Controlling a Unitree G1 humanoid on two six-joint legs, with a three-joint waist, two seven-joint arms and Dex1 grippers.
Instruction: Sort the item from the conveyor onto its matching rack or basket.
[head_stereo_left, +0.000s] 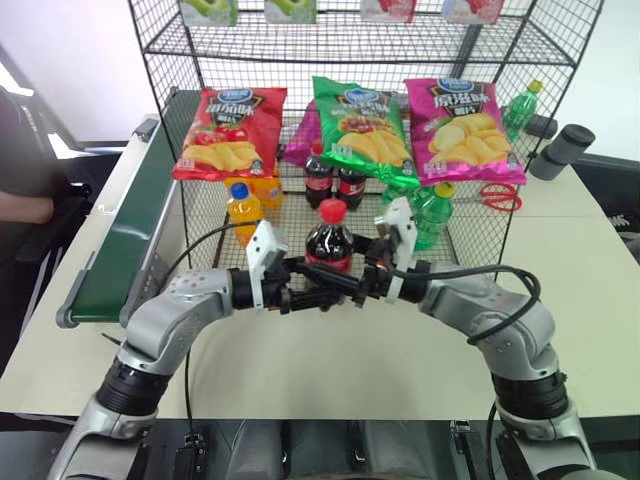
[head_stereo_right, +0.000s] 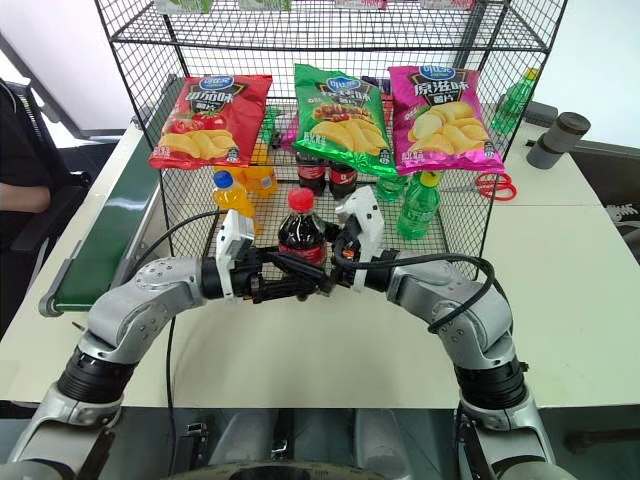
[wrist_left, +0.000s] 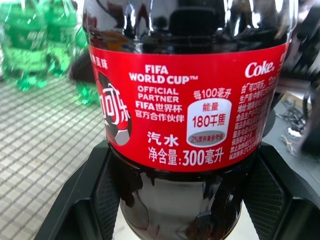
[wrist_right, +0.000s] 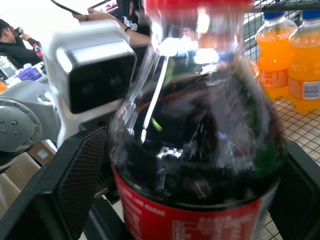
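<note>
The black wire rack (head_stereo_left: 360, 120) is standing at twelve o'clock on the surface (head_stereo_left: 580, 300), the conveyor (head_stereo_left: 130, 230) running along at nine o'clock. Both arms are meeting in front of the rack: the left end effector (head_stereo_left: 305, 290) is clamping the cola bottle (head_stereo_left: 329, 245) low, while the right end effector (head_stereo_left: 365, 280) is bracketing it with fingers apart. A handover seems to be underway; next, the right must close before the left releases. The bottle is standing upright, dark drink, red cap, red label.

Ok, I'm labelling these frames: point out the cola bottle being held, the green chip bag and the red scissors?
cola bottle (head_stereo_left: 328, 247): left eye view, on its dark body.
green chip bag (head_stereo_left: 360, 130): left eye view, middle of the bag.
red scissors (head_stereo_left: 497, 194): left eye view, on the handles.
</note>
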